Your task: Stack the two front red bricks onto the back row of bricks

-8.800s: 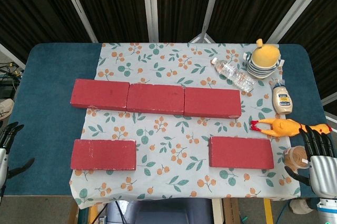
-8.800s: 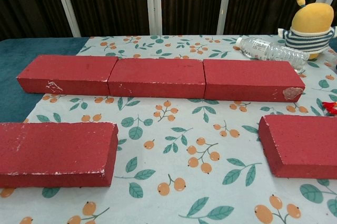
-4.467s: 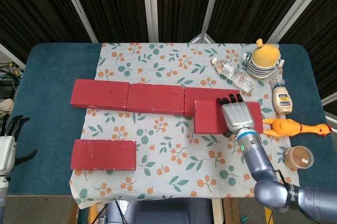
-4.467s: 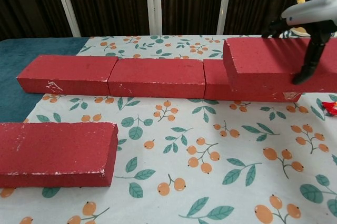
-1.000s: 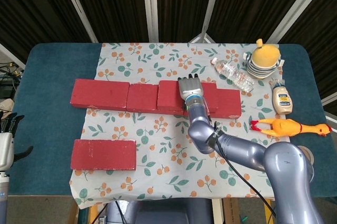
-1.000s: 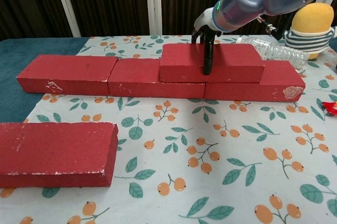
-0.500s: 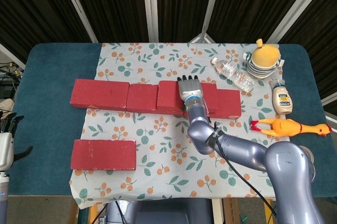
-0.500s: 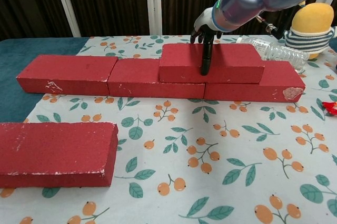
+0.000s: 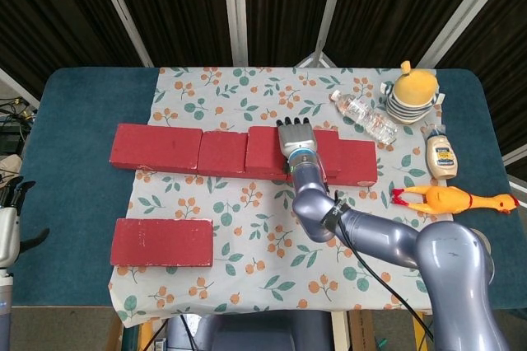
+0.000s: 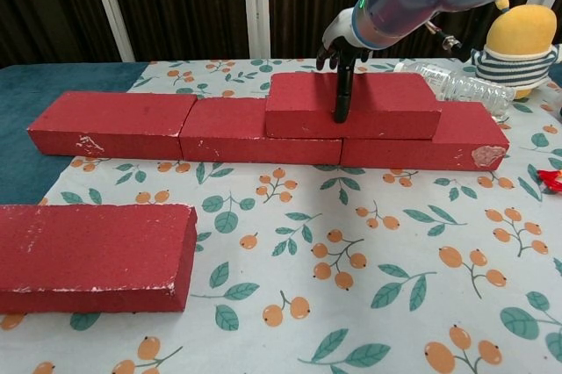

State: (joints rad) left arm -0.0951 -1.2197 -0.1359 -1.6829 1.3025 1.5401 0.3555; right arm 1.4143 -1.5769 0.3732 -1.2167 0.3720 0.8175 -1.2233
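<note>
— What lies nearest you?

— The remaining front brick (image 10: 92, 255), flat on the floral cloth (image 10: 351, 304) at my left, untouched. My left hand (image 9: 10, 227) is held up off the table's left edge, fingers apart and holding nothing, I judge so it keeps out of the way.

— And past that?

— The back row of bricks (image 10: 184, 126), three end to end. The stacked brick (image 10: 391, 104) sits on top, straddling the seam between the middle and right bricks, so I judge it rests on both and sits steady.

— Your right hand?

— My right hand (image 9: 297, 137) reaches over that brick's top, a dark finger (image 10: 342, 93) hanging down its near face. I no longer grip it. One brick is up; one is left.
</note>
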